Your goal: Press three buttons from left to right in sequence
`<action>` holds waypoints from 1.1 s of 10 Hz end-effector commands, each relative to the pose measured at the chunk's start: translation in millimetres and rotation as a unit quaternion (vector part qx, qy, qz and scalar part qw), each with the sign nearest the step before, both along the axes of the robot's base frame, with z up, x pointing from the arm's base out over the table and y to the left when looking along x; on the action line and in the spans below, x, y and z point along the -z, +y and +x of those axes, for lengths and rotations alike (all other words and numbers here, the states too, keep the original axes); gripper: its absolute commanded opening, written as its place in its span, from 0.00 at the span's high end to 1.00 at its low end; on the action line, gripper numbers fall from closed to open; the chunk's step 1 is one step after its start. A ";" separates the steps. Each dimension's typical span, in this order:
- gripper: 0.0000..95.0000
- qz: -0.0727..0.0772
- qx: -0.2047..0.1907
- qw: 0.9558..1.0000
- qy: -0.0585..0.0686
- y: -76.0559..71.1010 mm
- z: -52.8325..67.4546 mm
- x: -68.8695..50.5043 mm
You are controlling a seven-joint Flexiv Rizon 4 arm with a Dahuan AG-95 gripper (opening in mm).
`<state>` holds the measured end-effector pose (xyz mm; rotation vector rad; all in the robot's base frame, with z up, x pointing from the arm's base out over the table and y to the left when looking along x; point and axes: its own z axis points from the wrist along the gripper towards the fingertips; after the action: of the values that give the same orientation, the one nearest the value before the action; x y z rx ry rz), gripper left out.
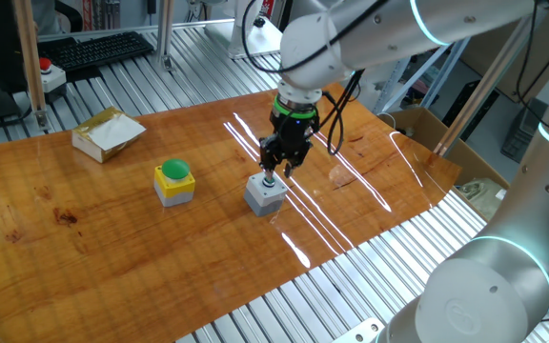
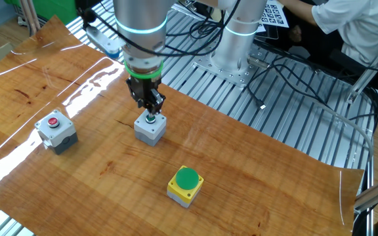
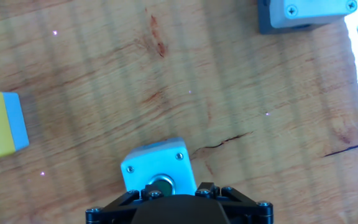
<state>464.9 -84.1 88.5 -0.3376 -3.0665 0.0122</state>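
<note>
We see the wooden table (image 1: 84, 229) obliquely from above in both fixed views, from opposite sides. Our hand view looks straight down, close; all share the grey box with the green button (image 1: 266, 193), at six o'clock there.

On my wooden table (image 1: 84, 219), a flat tan-and-white carton (image 1: 109, 132) lies toward ten o'clock, near the far edge. Beyond it at eleven o'clock, off the wood on the metal slats, a pale box with a red knob (image 1: 48, 75) sits beside a black keyboard (image 1: 93, 50).

Yellow box (image 2: 185, 187) with green cap, grey boxes, brown wood-grain table (image 2: 274, 190).
</note>
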 end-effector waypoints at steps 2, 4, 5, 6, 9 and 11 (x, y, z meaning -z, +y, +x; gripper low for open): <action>0.60 0.001 0.007 1.000 0.001 -0.2 0.5 2.7; 0.60 0.002 0.008 1.000 0.001 -0.2 0.6 2.9; 0.60 0.002 0.008 1.000 0.001 -0.2 0.7 2.9; 0.60 0.004 0.008 1.000 0.001 -0.4 1.6 4.1; 0.60 0.005 0.010 1.000 0.000 -0.4 4.0 4.0; 0.60 0.006 0.013 1.000 0.001 0.4 6.4 4.8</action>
<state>472.2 -83.4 84.1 -0.3779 -3.0551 -0.0096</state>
